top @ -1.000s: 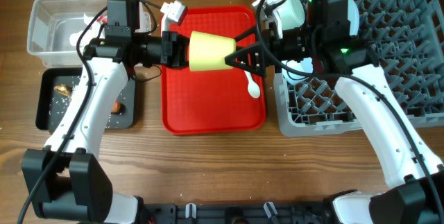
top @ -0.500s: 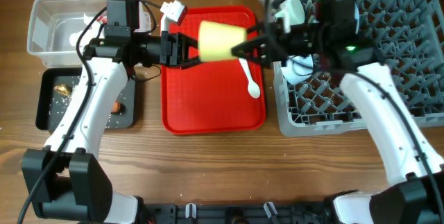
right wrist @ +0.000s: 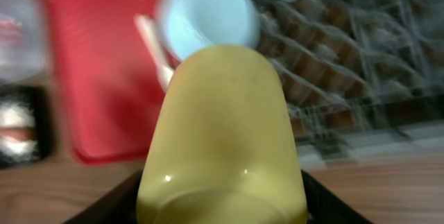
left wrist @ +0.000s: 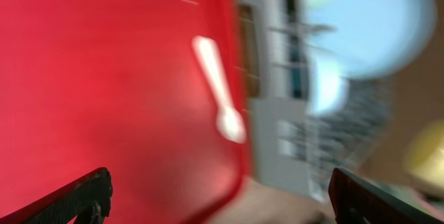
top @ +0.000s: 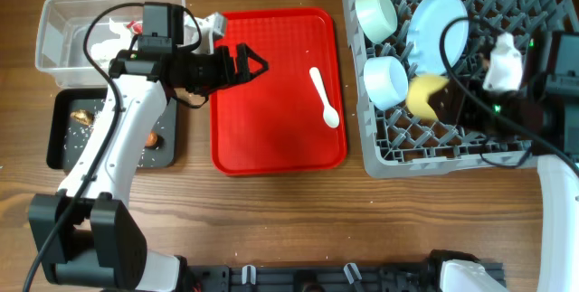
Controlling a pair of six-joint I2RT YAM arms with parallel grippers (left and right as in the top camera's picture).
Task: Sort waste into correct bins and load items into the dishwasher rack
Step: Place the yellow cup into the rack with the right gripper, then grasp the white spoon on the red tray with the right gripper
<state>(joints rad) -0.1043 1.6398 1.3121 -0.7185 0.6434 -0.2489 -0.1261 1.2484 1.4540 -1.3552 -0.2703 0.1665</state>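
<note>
My right gripper (top: 432, 100) is shut on the small yellow cup (top: 422, 94), holding it over the grey dishwasher rack (top: 543, 152). In the right wrist view the cup (right wrist: 222, 134) fills the space between the jaws of that gripper (right wrist: 222, 207). The pale blue plate (top: 437, 16) and two pale bowls (top: 376, 12) (top: 386, 80) stand in the rack. A white spoon (top: 324, 96) lies on the red serving tray (top: 271, 120). My left gripper (top: 251, 61) hangs open and empty over that tray's left side; its wrist view shows the spoon (left wrist: 218, 89) ahead.
The clear tub (top: 63, 61) with white and red waste sits at the far left. Below it is the black tray (top: 113, 156) with a brown scrap (top: 83, 113) and an orange piece (top: 152, 138). Bare wood runs along the front.
The yellow cup passed from my left gripper to my right. The right arm carried it rightward over the rack. The left gripper opened and drew back left.
</note>
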